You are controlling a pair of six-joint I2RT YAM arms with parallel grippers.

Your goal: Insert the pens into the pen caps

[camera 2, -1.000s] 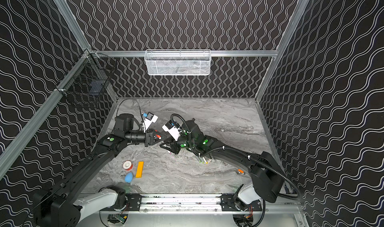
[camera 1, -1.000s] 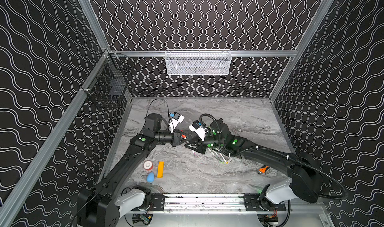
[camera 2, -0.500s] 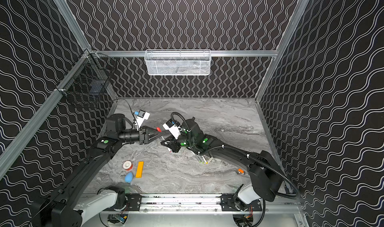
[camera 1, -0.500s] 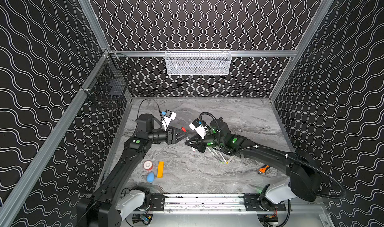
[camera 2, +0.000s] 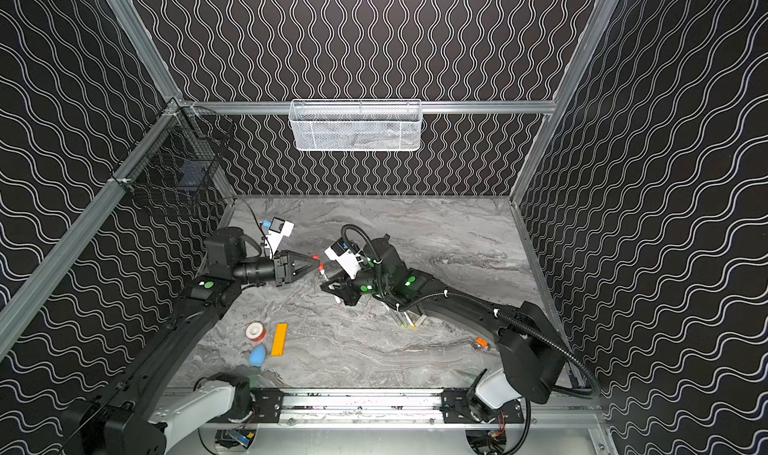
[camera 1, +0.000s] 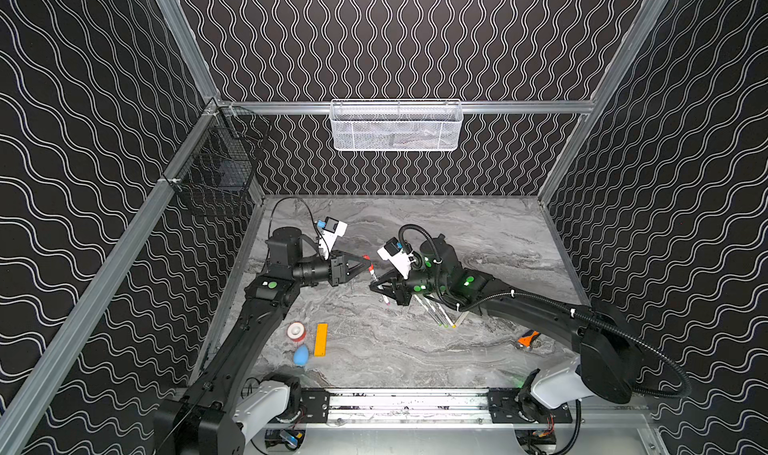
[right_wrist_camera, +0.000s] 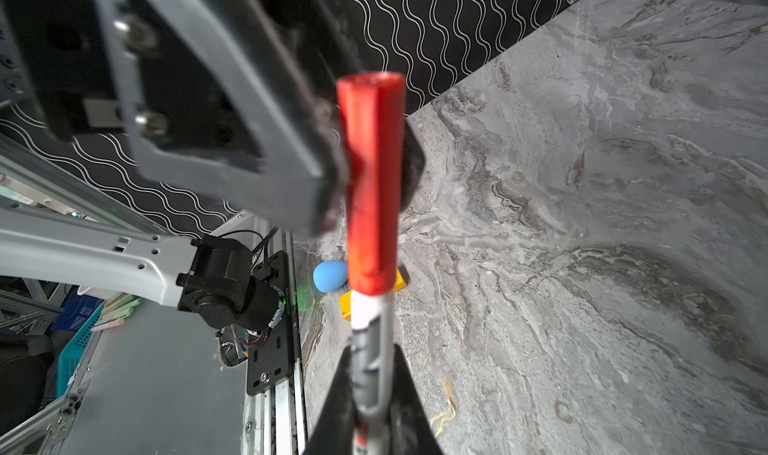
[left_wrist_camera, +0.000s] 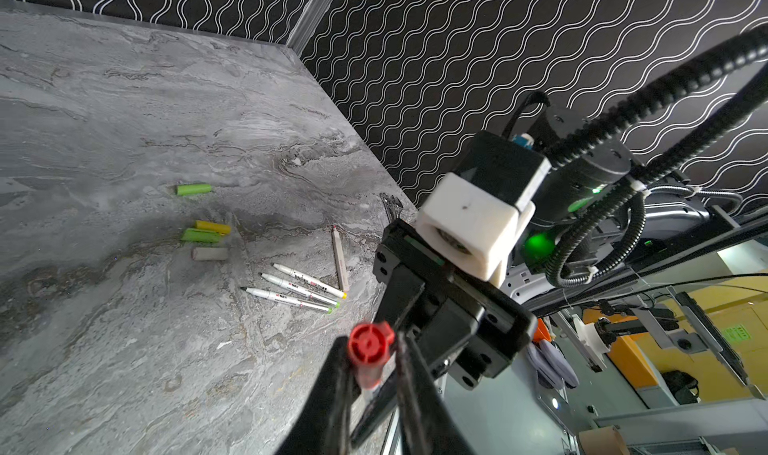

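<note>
A red pen cap (right_wrist_camera: 371, 174) sits on the tip of a white pen (right_wrist_camera: 371, 311) held up off the marble table between the two arms. My right gripper (right_wrist_camera: 370, 359) is shut on the pen's barrel. My left gripper (left_wrist_camera: 371, 355) is closing on the red cap (left_wrist_camera: 370, 340), a finger (right_wrist_camera: 291, 174) on each side. In both top views the grippers (camera 1: 366, 264) (camera 1: 380, 287) meet at mid-table. Three more white pens (left_wrist_camera: 291, 295) lie side by side on the table, with green (left_wrist_camera: 193, 189), yellow (left_wrist_camera: 212, 227) and pale caps (left_wrist_camera: 210, 253) loose nearby.
A tape roll (camera 1: 296, 332), a flat orange-yellow bar (camera 1: 320, 339) and a blue egg shape (camera 1: 301, 354) lie front left. An orange-handled tool (camera 1: 527, 338) lies front right. A white mesh basket (camera 1: 397, 126) hangs on the back wall, a black wire basket (camera 1: 220, 170) on the left wall.
The left arm drew back to the left, its jaws opened a little, and they are now closing on the red cap. The right gripper kept hold of the pen.
</note>
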